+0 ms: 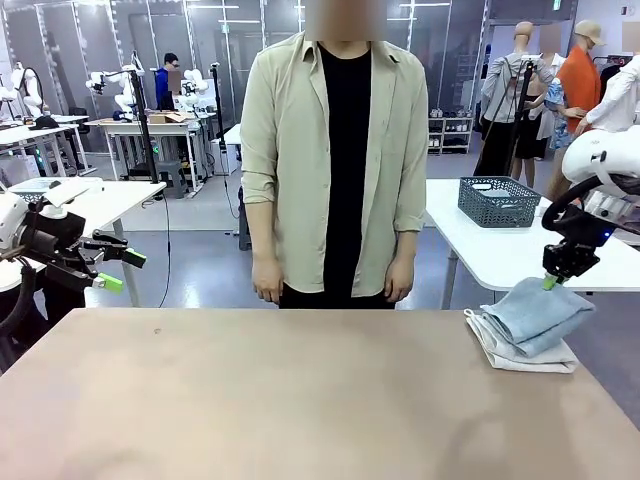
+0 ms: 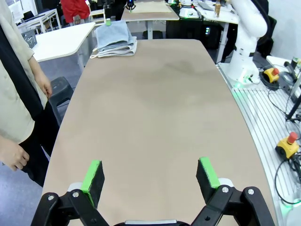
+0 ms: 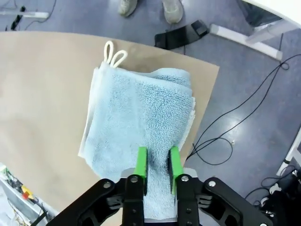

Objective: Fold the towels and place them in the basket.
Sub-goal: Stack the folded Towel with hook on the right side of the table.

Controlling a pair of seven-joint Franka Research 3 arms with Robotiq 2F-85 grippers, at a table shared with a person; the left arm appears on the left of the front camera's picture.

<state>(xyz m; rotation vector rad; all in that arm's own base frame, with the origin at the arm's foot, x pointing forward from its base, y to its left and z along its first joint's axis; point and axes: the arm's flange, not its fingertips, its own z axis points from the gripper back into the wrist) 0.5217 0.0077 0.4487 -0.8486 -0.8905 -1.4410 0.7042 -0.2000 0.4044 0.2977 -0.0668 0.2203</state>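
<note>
A light blue towel (image 1: 535,312) lies folded on a cream-white towel (image 1: 520,357) at the table's right edge. My right gripper (image 1: 549,284) hangs over them, and the blue towel's near right part rises up to its fingertips. In the right wrist view the right gripper (image 3: 157,162) has its green pads close together with a ridge of the blue towel (image 3: 141,108) pinched between them; the white towel (image 3: 86,139) and its loops peek out underneath. The stack (image 2: 115,40) lies far from my left gripper (image 2: 150,174), which is open at the left (image 1: 122,270), off the table. The basket (image 1: 498,200) stands on a white table behind.
A person (image 1: 335,160) stands at the far edge of the brown table (image 1: 300,400), arms hanging down. The towels overhang the table's right edge, with cables on the floor (image 3: 225,136) beyond it.
</note>
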